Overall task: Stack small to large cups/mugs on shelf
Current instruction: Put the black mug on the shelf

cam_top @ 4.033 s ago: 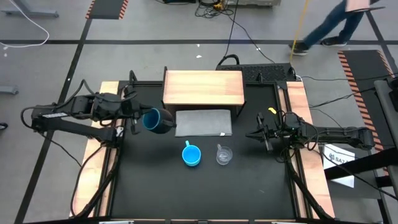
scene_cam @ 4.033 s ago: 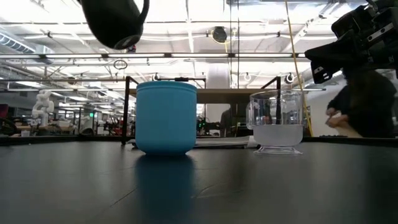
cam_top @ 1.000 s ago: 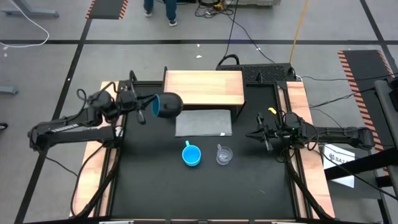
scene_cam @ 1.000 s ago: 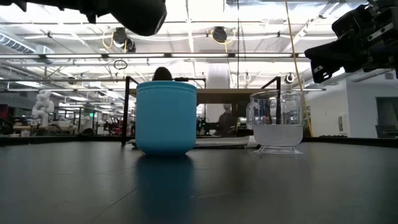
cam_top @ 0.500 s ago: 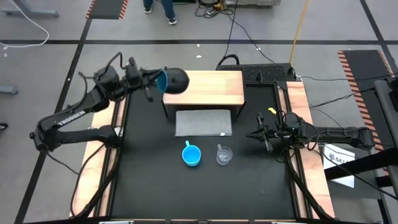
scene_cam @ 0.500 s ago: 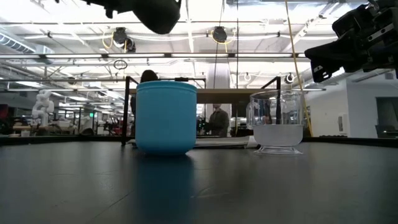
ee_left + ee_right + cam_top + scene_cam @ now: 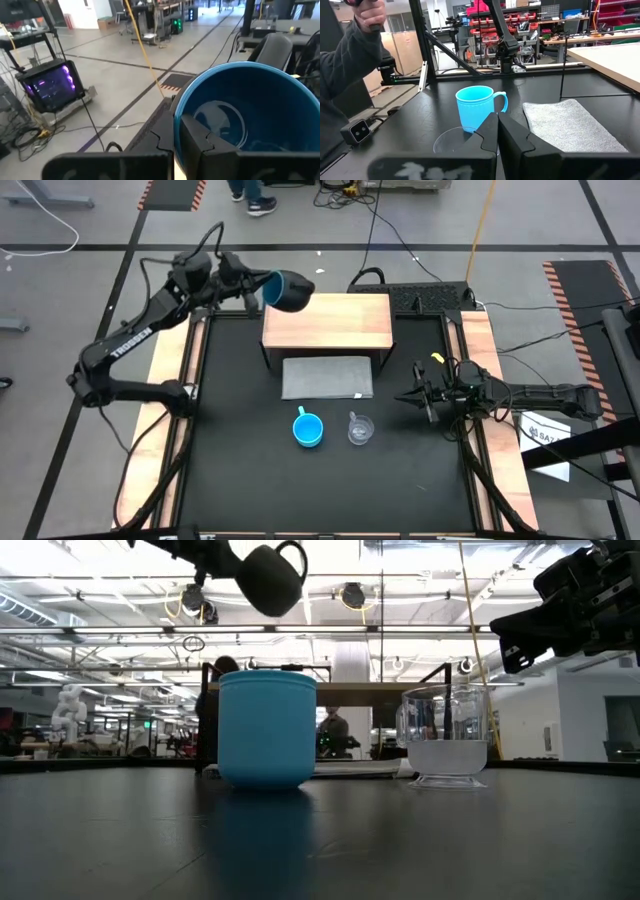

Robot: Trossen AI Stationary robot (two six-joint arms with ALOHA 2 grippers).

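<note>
Carrying navy mug (image 7: 289,290) in closed left claw (image 7: 252,290) above shelf (image 7: 340,325) far-left corner | right claw (image 7: 421,397) shut, empty | 0 of 3 placed

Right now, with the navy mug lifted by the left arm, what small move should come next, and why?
Probably bring the navy mug a little further over the shelf and turn it upright. The left gripper, shut on its rim, holds it tipped on its side above the shelf's back left corner, not yet over the wooden top.
</note>
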